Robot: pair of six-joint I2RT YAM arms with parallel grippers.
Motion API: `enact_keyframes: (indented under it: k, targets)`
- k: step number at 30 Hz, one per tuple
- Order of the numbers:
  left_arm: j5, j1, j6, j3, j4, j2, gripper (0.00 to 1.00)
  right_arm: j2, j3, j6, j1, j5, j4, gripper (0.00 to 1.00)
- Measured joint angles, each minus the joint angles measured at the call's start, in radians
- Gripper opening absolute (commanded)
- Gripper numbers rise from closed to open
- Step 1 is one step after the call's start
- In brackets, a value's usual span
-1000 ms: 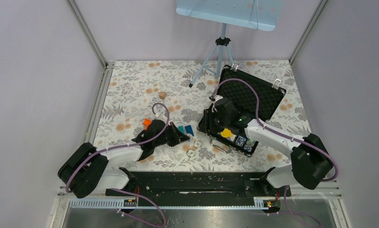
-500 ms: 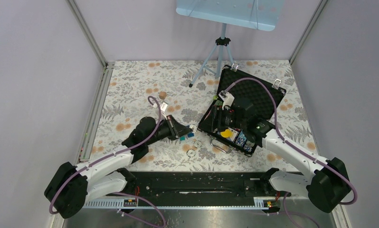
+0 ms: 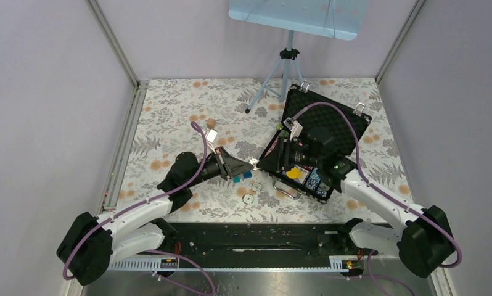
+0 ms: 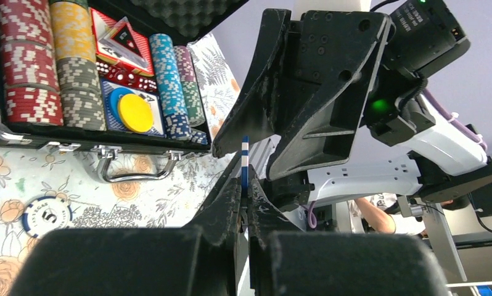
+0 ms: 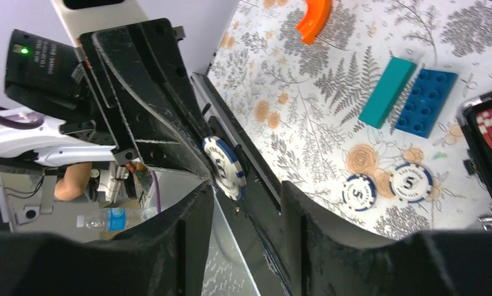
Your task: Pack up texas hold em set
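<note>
Texas hold em set (image 3: 317,118) lies open on the desk (image 3: 169,123), right of the middle, its black case showing an egg-crate foam lid tipped back toward the far right corner. In the left wrist view the tray holds rows of chips (image 4: 21,55) in red, yellow, grey, blue and green. Dark red dice (image 4: 127,76) and a yellow dealer disc (image 4: 135,112) sit between the rows. The silver handle (image 4: 135,177) lies flat on the cloth at the near edge of the case.

Just off the case's left side, above the desk, the two arms meet tip to tip. The left end effector (image 3: 248,164) has its fingers pressed together on a blue-and-white chip (image 5: 226,176), pinching it by its faces so that it stands on edge. The right end effector (image 5: 246,203) faces it with its fingers spread wider than the chip. The chip sits close by one of those fingers, and I cannot tell whether they touch.

Two loose chips (image 5: 359,190), also blue and white, lie flat on the floral cloth near the case's front corner, side by side but apart. Farther left a teal brick (image 5: 386,91) and a blue brick (image 5: 427,102) lie just beside each other, and an orange curved piece (image 5: 314,18) lies beyond them. A tripod (image 3: 288,54) carrying a pale blue board stands at the far edge of the desk
</note>
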Motion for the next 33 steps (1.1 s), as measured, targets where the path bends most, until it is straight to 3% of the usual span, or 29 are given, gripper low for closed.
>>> enact_keyframes:
  k: [7, 10, 14, 16, 18, 24, 27, 33]
  targets:
    - [0.029, 0.000, -0.011, 0.000, 0.045, 0.016, 0.00, 0.023, -0.009, 0.042, -0.006, -0.058, 0.081, 0.35]
    - [0.034, 0.000, -0.014, 0.000, 0.051, 0.024, 0.00, 0.026, -0.017, 0.063, -0.008, -0.079, 0.117, 0.24]
    - [0.035, 0.000, -0.017, 0.000, 0.064, 0.027, 0.01, 0.030, -0.028, 0.087, -0.014, -0.092, 0.150, 0.00]
    - [0.035, 0.002, -0.021, 0.000, 0.064, 0.028, 0.17, 0.030, -0.029, 0.092, -0.016, -0.103, 0.159, 0.00]
    - [0.033, 0.002, -0.022, 0.000, 0.064, 0.028, 0.24, 0.030, -0.030, 0.098, -0.018, -0.111, 0.163, 0.00]
    - [0.031, 0.009, 0.003, 0.004, 0.031, 0.032, 0.71, 0.017, -0.029, 0.078, -0.023, -0.076, 0.113, 0.00]
    - [0.027, 0.041, 0.016, 0.006, -0.016, 0.023, 0.76, -0.026, -0.016, 0.025, -0.035, 0.004, -0.011, 0.00]
    - [-0.024, 0.100, 0.097, 0.027, -0.208, -0.029, 0.78, -0.126, 0.143, -0.174, -0.053, 0.351, -0.446, 0.00]
